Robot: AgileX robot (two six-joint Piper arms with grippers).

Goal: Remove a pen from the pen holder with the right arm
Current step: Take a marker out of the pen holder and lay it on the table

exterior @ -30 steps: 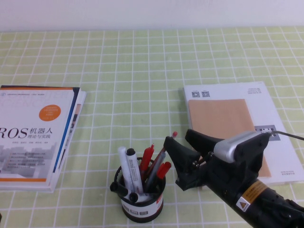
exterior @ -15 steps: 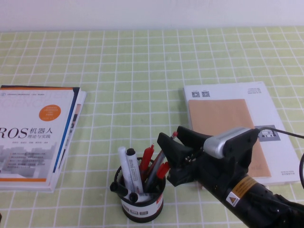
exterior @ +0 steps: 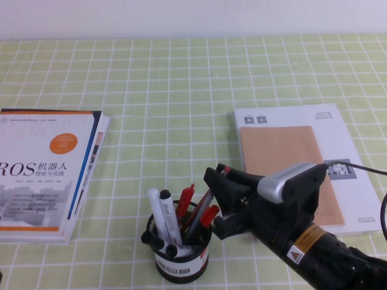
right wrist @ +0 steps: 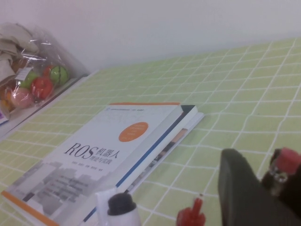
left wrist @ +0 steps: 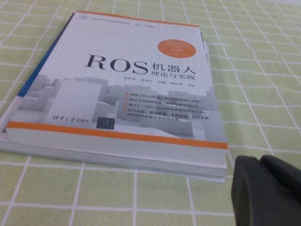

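the pen [exterior: 206,197] is tilted from the pen holder [exterior: 178,263] into the right end effector [exterior: 221,178], clamped on its top; the left end effector [left wrist: 265,188], state untellable, is parked by the book [left wrist: 131,89].

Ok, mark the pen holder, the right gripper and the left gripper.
pen holder [exterior: 180,266]: high view, front wall.
right gripper [exterior: 221,178]: high view, tip at the holder.
left gripper [left wrist: 265,188]: left wrist view, tip beside ROS book [left wrist: 141,94].

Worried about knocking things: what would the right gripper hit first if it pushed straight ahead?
The red-topped pen at the right gripper, likely; beyond, the ROS book. Left gripper sits beside that book.
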